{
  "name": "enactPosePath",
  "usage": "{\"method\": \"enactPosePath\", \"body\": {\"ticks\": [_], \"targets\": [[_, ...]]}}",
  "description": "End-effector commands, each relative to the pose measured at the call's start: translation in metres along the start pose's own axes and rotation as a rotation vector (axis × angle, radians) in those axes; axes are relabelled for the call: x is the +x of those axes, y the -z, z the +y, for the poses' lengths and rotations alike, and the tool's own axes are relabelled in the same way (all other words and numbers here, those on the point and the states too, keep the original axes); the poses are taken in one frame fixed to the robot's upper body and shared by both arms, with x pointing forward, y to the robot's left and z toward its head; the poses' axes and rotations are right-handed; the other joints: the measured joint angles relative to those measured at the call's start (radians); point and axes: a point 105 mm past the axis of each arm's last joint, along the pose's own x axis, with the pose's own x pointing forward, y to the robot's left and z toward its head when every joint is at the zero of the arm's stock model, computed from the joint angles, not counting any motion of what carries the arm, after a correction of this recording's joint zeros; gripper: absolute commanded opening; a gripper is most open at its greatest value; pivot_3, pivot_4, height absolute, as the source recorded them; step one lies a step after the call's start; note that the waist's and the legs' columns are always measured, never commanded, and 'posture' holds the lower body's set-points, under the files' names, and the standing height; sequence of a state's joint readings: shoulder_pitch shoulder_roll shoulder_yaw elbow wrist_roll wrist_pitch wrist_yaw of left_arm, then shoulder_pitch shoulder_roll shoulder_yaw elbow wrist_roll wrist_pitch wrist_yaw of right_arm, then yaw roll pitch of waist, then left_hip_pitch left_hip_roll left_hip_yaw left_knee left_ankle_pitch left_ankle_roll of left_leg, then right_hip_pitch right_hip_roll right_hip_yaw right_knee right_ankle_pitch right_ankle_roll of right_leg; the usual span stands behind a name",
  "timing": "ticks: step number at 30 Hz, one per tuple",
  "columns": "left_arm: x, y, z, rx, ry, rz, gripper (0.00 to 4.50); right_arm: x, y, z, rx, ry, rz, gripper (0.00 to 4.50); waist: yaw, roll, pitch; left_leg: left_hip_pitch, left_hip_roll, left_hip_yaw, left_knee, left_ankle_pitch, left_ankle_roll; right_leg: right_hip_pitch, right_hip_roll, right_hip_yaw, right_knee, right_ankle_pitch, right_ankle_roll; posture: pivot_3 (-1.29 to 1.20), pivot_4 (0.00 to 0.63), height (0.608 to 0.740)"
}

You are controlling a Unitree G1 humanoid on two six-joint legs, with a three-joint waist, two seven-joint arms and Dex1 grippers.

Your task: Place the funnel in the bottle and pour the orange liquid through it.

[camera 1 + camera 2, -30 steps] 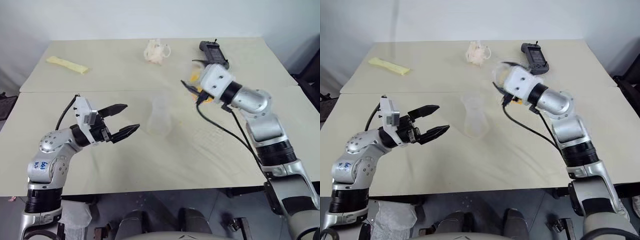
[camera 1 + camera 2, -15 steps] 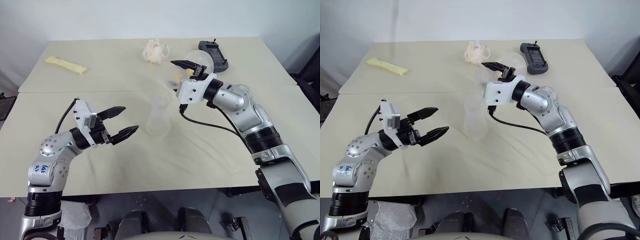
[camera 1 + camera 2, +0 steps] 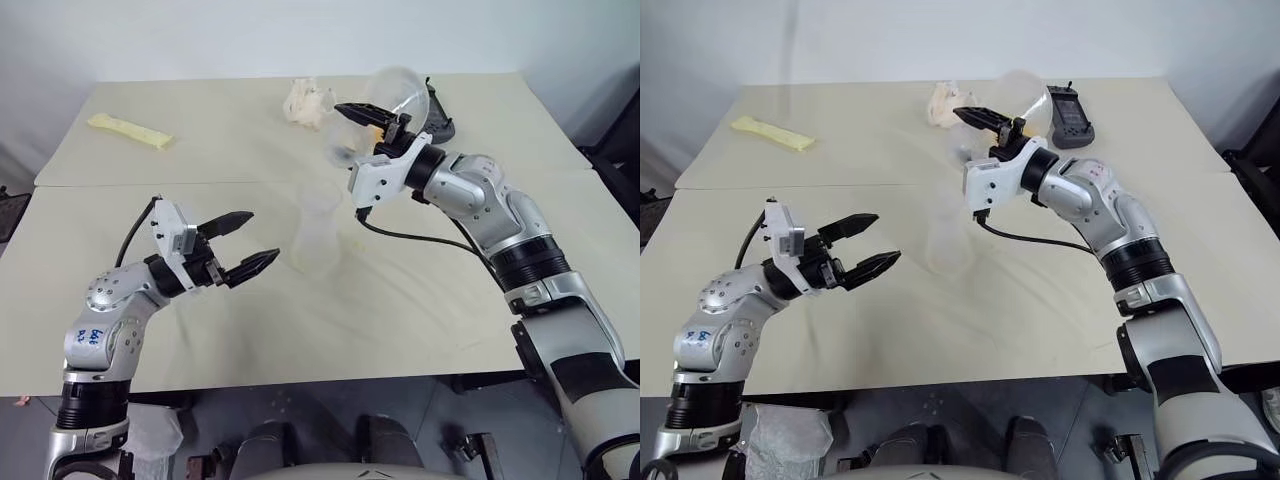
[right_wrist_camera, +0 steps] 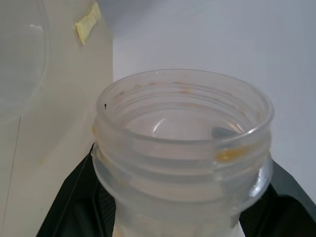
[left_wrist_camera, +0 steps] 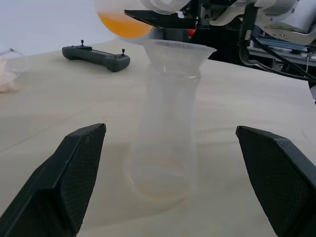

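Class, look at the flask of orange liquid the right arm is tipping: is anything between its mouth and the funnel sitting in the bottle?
Nothing visible blocks it. The right gripper holds the flask tilted beside and just above the funnel seated in the bottle. The funnel's top is open, and the orange liquid sits back in the flask's round bulb. The open left gripper waits off to the side.

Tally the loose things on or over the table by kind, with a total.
Clear vessels: 2, the bottle and the round flask in the right tool
Funnels: 1, the funnel in the bottle
Remote controls: 1
Yellow strips: 1
Pale crumpled lumps: 1
Total: 6
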State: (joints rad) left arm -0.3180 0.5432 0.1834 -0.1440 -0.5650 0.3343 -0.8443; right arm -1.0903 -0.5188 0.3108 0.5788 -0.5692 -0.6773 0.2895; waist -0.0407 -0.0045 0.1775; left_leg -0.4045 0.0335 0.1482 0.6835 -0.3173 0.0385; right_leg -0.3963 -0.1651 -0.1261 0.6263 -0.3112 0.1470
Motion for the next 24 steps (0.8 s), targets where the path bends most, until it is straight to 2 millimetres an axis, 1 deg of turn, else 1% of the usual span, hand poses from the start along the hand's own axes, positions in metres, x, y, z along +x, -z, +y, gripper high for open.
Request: {"method": "enactPosePath", "body": {"ticks": [1, 5, 14, 24], "targets": [[0.0039, -0.0098, -0.0009, 0.041, 0.004, -0.041, 4.5, 0.0036, -0.0089, -0.0221, -0.064, 0.071, -0.045, 2.58, 0.0, 0.0, 0.0, 0.0, 0.0, 0.0, 0.0, 0.0, 0.0, 0.0, 0.0, 0.0, 0.0, 0.0, 0.0, 0.0, 0.15, 0.74], [0.0046, -0.0091, -0.001, 0.036, 0.003, -0.049, 4.5, 0.0045, -0.0091, -0.0254, -0.083, 0.093, -0.051, 2.58, -0.003, 0.0, 0.0, 0.0, 0.0, 0.0, 0.0, 0.0, 0.0, 0.0, 0.0, 0.0, 0.0, 0.0, 0.0, 0.0, 0.15, 0.74], [0.0064, -0.0075, -0.0018, 0.033, 0.011, -0.056, 4.5, 0.0077, -0.0149, -0.0213, -0.144, 0.086, -0.083, 2.58, -0.017, 0.0, 0.0, 0.0, 0.0, -0.001, -0.001, 0.0, 0.0, 0.0, 0.0, 0.0, 0.0, 0.0, 0.0, 0.0, 0.15, 0.74], [0.0094, -0.0064, -0.002, 0.033, 0.011, -0.068, 4.5, 0.0106, -0.0143, -0.021, -0.173, 0.084, -0.079, 2.58, -0.016, 0.0, 0.0, 0.0, 0.0, -0.001, -0.001, 0.0, 0.0, 0.0, 0.0, 0.0, 0.0, 0.0, 0.0, 0.0, 0.15, 0.74]]}}
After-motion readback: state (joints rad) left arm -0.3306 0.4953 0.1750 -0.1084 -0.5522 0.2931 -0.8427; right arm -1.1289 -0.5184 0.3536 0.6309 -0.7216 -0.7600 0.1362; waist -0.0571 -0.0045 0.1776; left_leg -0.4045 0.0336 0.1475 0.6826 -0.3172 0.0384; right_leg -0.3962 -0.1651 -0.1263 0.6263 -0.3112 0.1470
